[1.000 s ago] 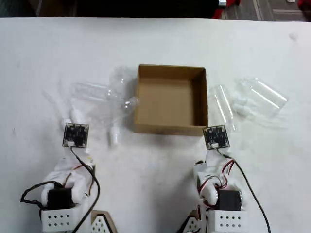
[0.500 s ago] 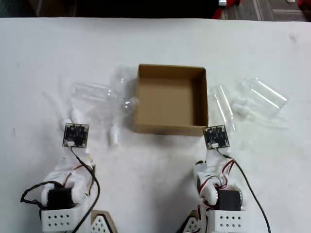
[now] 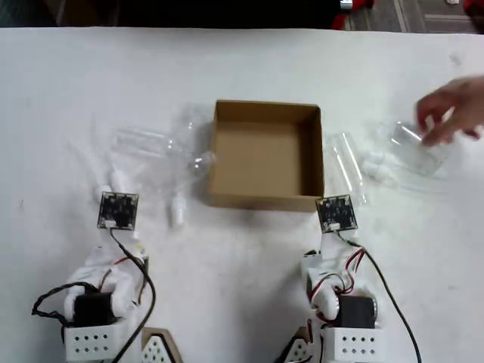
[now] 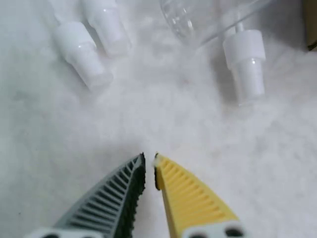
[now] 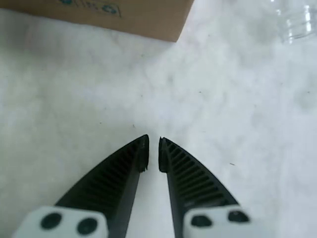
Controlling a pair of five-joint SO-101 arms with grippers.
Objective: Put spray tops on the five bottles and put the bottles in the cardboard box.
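plainly, with the left gripper (image 4: 149, 158) and right gripper (image 5: 153, 141) both nearly closed and empty, a right-arm reach could hit the hand (image 3: 454, 110) at the bottle (image 3: 416, 151).

A white surface (image 3: 242, 68) spreads across nearly the whole high view. Up close its cover looks soft and slightly fuzzy, with a few tiny dark specks (image 5: 232, 164) scattered on it. A faint round smudge (image 3: 456, 55) sits near its far right corner. Beyond the far edge runs a dark strip (image 3: 189, 11), too deep in shadow to make out. At the far right the strip gives way to grey floor (image 3: 423, 15) crossed by pale lines. Beside that floor, a small red object (image 3: 355, 4) shows at the top edge. Two tan perforated panels (image 3: 155, 349) stand at the near edge.
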